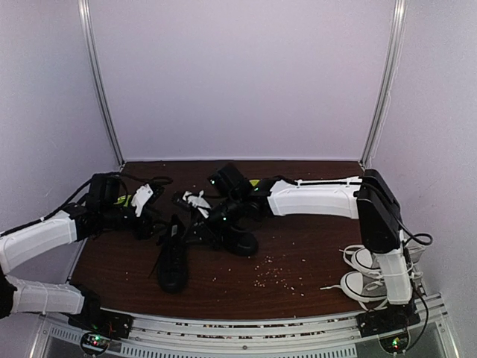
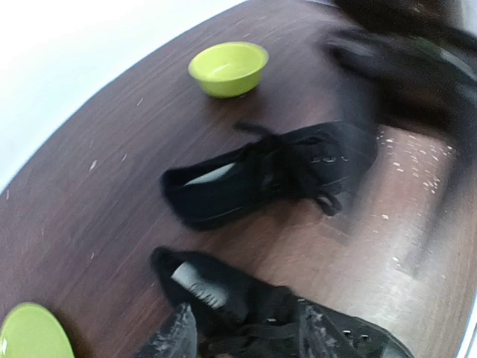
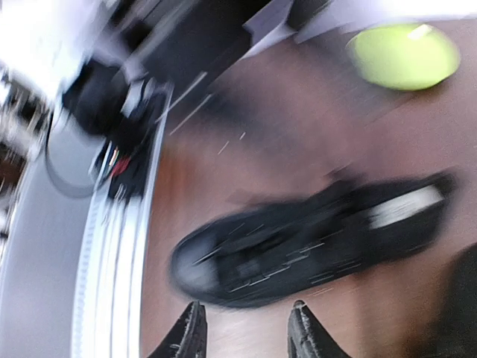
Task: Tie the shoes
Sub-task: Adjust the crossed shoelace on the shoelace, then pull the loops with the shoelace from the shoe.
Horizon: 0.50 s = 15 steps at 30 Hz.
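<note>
A pair of white-laced sneakers (image 1: 367,273) sits at the lower right of the dark wooden desk (image 1: 313,231). Pale crumbs (image 1: 273,273) are scattered mid-frame. A green bowl (image 2: 228,68) stands upper centre, and another green dish (image 2: 30,334) lower left.

Two black shoes (image 2: 283,171) (image 2: 246,298), two sneakers (image 1: 364,259) (image 1: 363,286), two bowls (image 2: 227,68) (image 2: 30,335)

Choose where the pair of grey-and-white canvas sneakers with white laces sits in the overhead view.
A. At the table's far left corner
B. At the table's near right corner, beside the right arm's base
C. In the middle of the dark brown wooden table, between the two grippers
B: the grey-and-white sneakers lie at the near right corner of the table, next to the right arm's base, while the all-black lace-up shoes hold the middle.
</note>
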Available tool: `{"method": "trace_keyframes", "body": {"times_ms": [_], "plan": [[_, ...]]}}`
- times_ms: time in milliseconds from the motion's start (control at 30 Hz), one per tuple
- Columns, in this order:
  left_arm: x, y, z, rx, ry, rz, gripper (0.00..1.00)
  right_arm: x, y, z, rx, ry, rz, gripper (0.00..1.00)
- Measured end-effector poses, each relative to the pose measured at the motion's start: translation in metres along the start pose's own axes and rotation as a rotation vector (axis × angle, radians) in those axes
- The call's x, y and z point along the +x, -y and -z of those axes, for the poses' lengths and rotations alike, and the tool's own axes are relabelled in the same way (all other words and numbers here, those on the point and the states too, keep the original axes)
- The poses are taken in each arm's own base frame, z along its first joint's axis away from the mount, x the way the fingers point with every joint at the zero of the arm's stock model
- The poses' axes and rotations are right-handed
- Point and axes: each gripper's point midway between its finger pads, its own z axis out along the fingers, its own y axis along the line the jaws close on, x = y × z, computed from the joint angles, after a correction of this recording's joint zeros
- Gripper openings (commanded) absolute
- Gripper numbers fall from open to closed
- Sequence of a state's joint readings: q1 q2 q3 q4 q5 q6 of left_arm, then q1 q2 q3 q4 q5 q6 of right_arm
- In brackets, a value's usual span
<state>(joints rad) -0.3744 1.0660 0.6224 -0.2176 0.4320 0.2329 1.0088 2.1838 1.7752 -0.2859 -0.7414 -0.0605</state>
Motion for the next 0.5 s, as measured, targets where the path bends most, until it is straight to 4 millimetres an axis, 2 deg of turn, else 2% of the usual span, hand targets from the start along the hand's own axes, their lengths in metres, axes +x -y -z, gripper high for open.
{"method": "trace_keyframes", "body": {"times_ms": [100, 200, 367, 500], "plan": [[-0.004, 0.017, 0.007, 0.003, 0.029, -0.107, 0.51, -0.028, 0.035, 0.014, 0.046, 0.095, -0.024, 0.36], [0.006, 0.003, 0.01, -0.062, -0.043, -0.262, 0.51, -0.049, 0.066, 0.008, 0.07, 0.167, -0.065, 0.37], [0.056, -0.033, 0.011, -0.12, -0.27, -0.396, 0.55, -0.031, 0.074, -0.019, 0.051, 0.17, -0.224, 0.38], [0.079, -0.045, 0.017, -0.106, -0.344, -0.421, 0.61, -0.025, 0.07, -0.027, 0.04, 0.171, -0.326, 0.4]]}}
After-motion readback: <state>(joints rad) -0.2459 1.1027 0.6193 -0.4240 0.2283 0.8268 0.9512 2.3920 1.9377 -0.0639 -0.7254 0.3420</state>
